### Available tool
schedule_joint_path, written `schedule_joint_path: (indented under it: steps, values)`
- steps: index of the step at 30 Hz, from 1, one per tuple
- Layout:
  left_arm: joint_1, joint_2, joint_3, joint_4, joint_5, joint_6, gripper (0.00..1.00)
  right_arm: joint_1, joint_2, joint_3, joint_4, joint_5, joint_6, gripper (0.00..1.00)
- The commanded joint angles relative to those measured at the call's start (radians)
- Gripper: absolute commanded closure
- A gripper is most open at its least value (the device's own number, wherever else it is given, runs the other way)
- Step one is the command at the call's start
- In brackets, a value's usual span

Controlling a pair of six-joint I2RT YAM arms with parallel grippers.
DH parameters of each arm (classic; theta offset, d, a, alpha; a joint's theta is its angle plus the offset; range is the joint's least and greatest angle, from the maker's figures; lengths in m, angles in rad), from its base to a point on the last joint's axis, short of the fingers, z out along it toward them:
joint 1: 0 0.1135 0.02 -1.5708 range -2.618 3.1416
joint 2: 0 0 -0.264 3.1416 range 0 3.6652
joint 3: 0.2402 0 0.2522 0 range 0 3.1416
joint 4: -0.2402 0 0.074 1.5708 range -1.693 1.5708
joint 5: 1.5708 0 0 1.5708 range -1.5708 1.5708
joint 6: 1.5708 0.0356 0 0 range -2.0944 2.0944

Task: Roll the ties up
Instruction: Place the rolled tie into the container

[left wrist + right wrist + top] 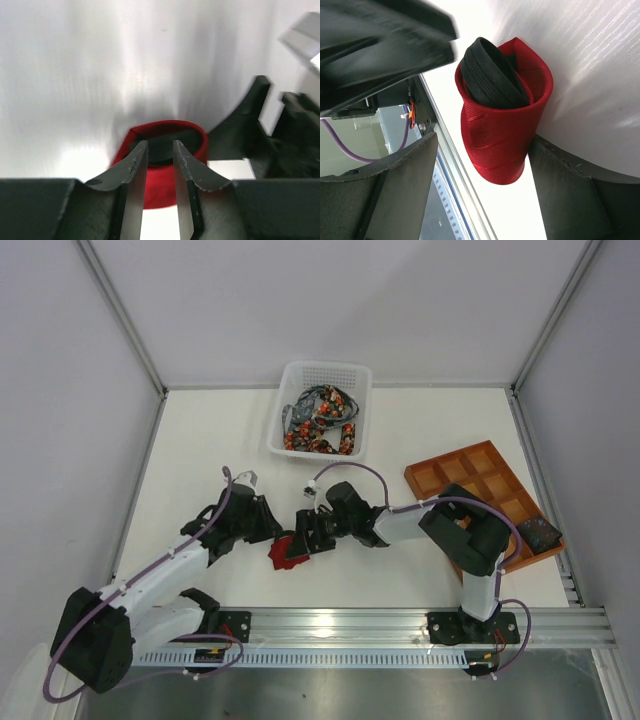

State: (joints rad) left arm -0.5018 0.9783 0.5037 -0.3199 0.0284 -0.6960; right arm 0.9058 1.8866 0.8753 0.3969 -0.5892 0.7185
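The plain deep red tie (289, 551) sits rolled into a short loose coil near the table's front edge, its black lining showing inside. In the right wrist view the coil (505, 130) lies between the wide-open jaws of my right gripper (485, 145), and the right finger (565, 185) touches its side. My left gripper (160, 146) is just left of the coil (165, 187), its jaws only narrowly apart and holding nothing. In the top view the left gripper (266, 527) and right gripper (308, 536) flank the coil. Several floral-dotted dark ties (320, 425) lie in the basket.
The white perforated basket (300, 375) stands at the back centre. The orange-brown gridded tray (478, 480) lies at the right, with a dark rolled tie (539, 533) in its near corner cell. The aluminium rail (400, 620) runs along the front edge.
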Motion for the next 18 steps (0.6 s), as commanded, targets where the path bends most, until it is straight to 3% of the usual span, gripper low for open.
schedule_joint_path:
  steps: [1,8,18]
  values:
    - [0.034,0.086,0.033,0.073,0.014,0.067,0.68,-0.001,0.011,-0.038,0.019,0.071,-0.002,0.21]
    - [0.045,0.161,0.029,0.139,0.044,0.090,0.74,0.007,0.040,-0.053,0.089,0.098,0.007,0.21]
    - [0.045,0.108,-0.016,0.134,0.087,0.090,0.79,0.022,0.098,-0.045,0.180,0.115,0.051,0.25]
